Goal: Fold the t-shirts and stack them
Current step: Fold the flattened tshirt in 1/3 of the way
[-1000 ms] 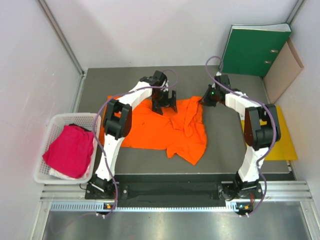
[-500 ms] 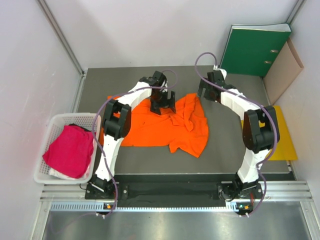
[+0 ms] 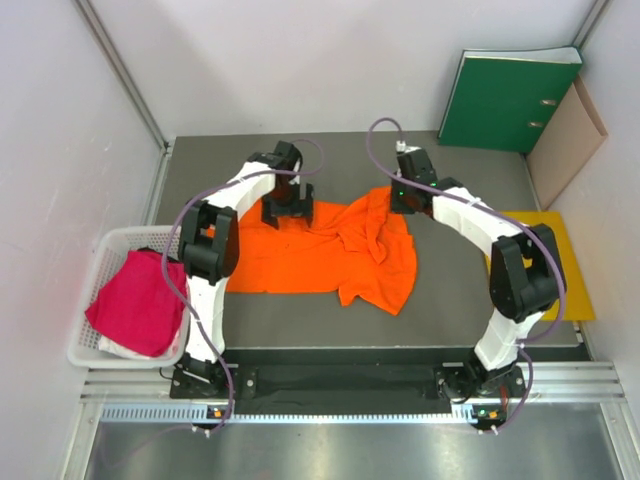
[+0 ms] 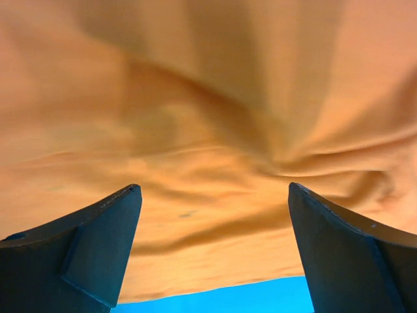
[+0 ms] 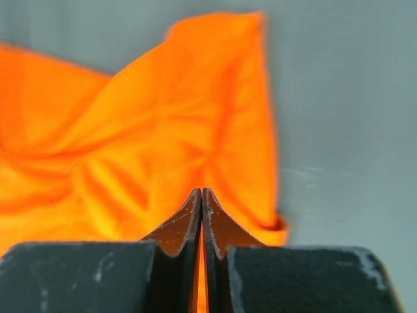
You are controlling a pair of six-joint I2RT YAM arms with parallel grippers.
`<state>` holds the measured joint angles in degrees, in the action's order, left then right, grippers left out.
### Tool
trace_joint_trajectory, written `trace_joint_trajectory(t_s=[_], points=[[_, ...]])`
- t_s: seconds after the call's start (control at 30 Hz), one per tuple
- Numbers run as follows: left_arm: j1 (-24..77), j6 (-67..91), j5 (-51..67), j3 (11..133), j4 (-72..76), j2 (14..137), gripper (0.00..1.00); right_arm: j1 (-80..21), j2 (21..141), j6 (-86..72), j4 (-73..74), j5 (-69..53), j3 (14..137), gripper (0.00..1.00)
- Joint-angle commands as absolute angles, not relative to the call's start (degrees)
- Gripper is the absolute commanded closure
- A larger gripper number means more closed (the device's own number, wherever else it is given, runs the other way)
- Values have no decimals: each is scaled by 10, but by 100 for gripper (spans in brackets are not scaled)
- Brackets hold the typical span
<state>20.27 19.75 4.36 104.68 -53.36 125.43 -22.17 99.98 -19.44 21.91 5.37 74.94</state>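
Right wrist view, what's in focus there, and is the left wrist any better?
Right wrist: the closed right claw is crisp, the orange t-shirt beyond it soft. Left wrist: cloth fills the frame, blurred; the left claw dark but sharp-edged.

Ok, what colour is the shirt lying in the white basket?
The shirt is magenta-pink, clearest in the top external view.

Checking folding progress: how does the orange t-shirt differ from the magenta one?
The orange t-shirt lies spread on the table, partly rumpled; the magenta t-shirt sits bunched in the white basket. The left gripper and right gripper are at the orange t-shirt, none by the magenta t-shirt. Neither looks folded.
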Motion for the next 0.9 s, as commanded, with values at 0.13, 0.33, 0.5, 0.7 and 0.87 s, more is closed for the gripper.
trace_joint_trajectory(t_s=[0.13,0.33,0.5,0.7,0.87], points=[[132,160,-35,1035,-558,1205,1,-260,1126,-184,281,4,852,100],[99,159,-73,1043,-571,1220,3,-261,1225,-184,345,40,954,100],[87,178,-82,1105,-607,1290,100,-261,1265,-174,367,92,1005,100],[87,202,-76,1222,-654,1387,100,-251,1294,-164,389,136,1055,100],[87,216,-55,1288,-661,1444,100,-222,1331,-158,406,147,1106,100]])
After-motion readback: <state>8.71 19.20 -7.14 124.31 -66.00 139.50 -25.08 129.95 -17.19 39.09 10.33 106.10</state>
